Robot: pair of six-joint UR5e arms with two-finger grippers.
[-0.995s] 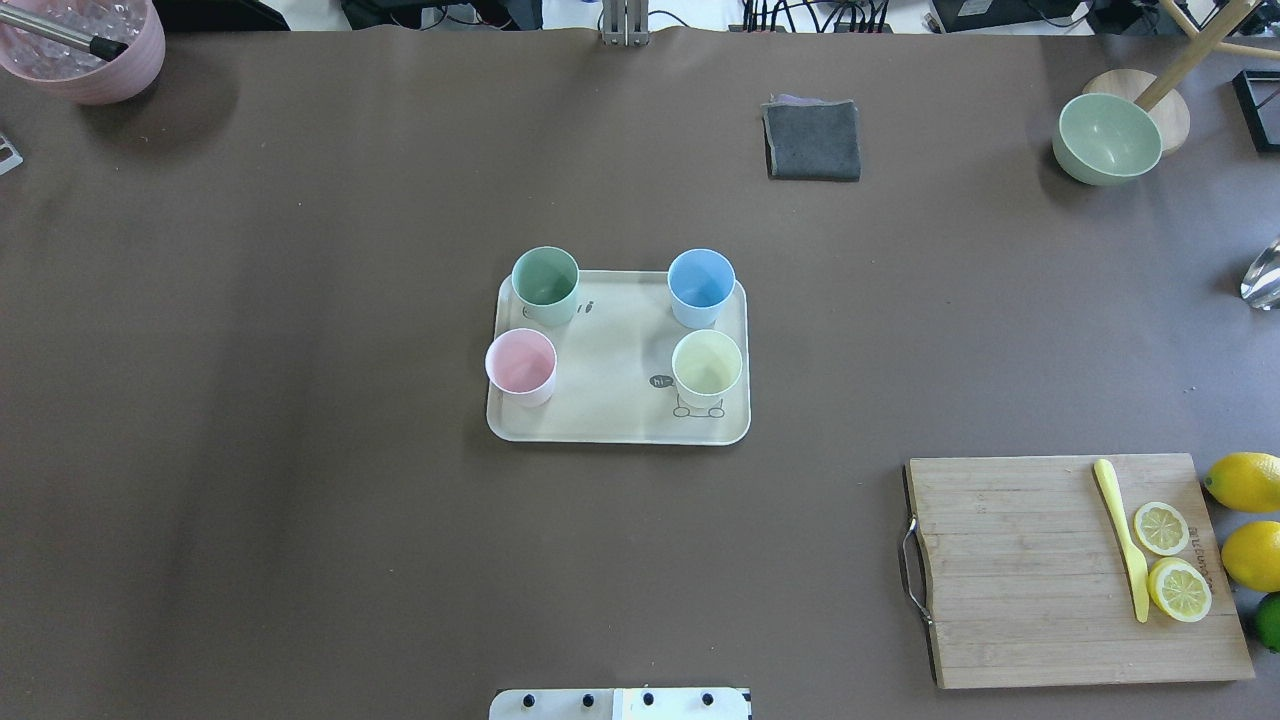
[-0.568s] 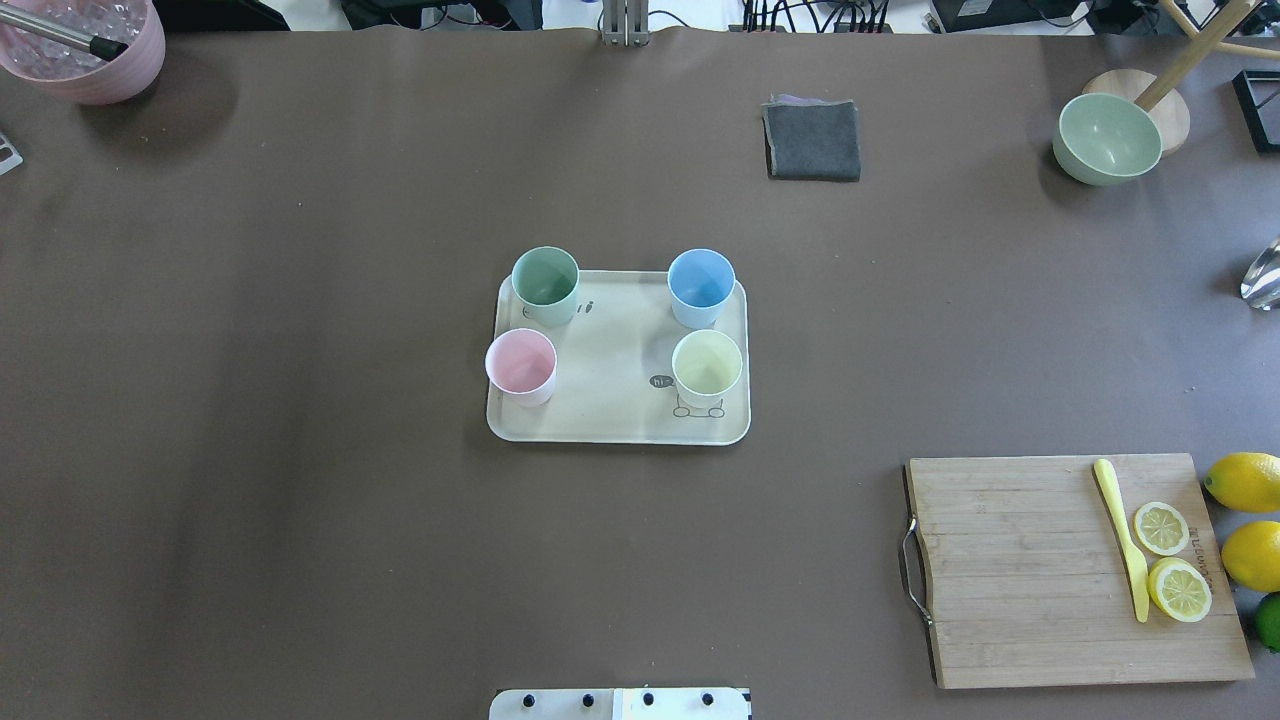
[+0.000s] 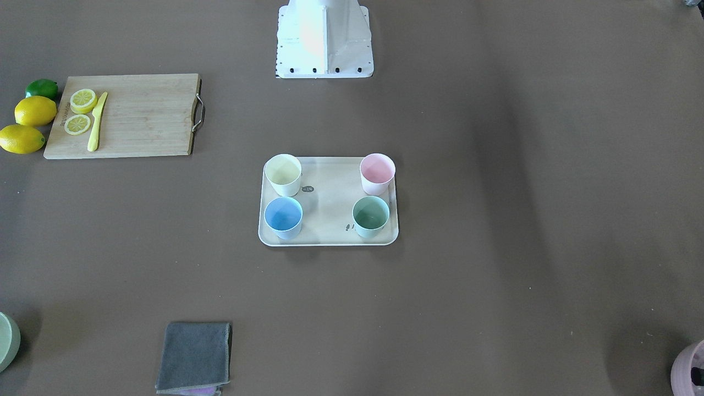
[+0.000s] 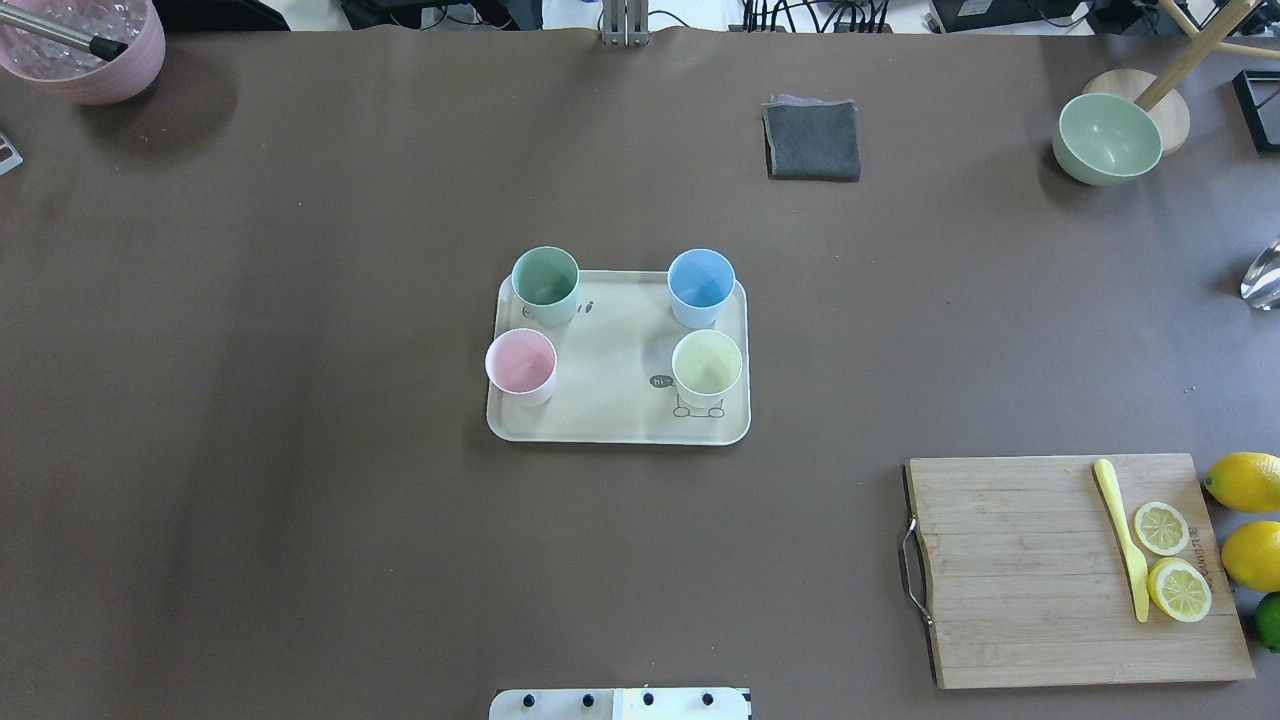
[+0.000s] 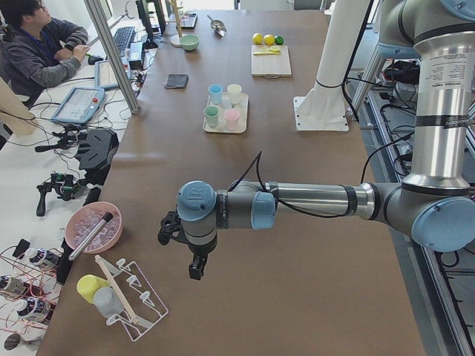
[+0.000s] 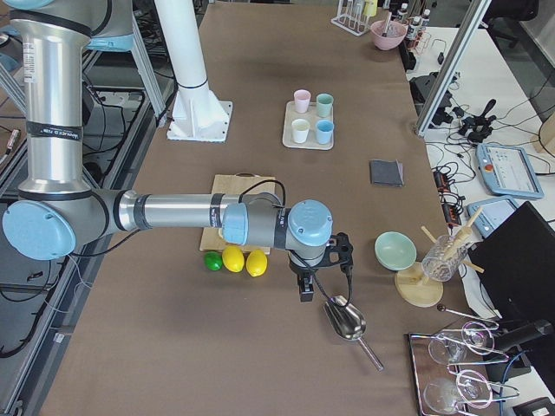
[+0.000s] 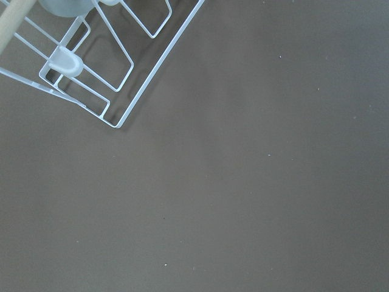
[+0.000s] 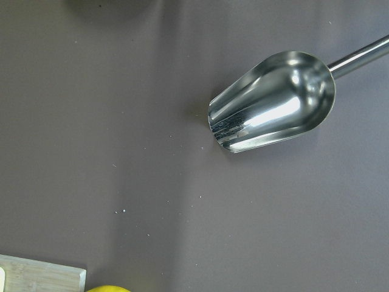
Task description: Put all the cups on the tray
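The cream tray (image 4: 615,375) lies at the table's middle with all four cups upright on it: mint green (image 4: 545,285) and light blue (image 4: 701,287) at the far corners, pink (image 4: 521,365) and pale yellow (image 4: 707,368) nearer the robot. In the front-facing view the tray (image 3: 328,206) shows the same. My left gripper (image 5: 194,265) hangs far out at the table's left end, and my right gripper (image 6: 305,290) at the right end. Each appears in a side view only, so I cannot tell if either is open or shut.
A cutting board (image 4: 1020,570) with lemon slices and a yellow knife lies near right, lemons (image 4: 1245,482) beside it. A grey cloth (image 4: 812,140), sage bowl (image 4: 1108,138) and pink pot (image 4: 85,50) sit far. A metal scoop (image 8: 273,100) and wire rack (image 7: 91,67) lie under the wrists. A person (image 5: 41,48) sits at the side.
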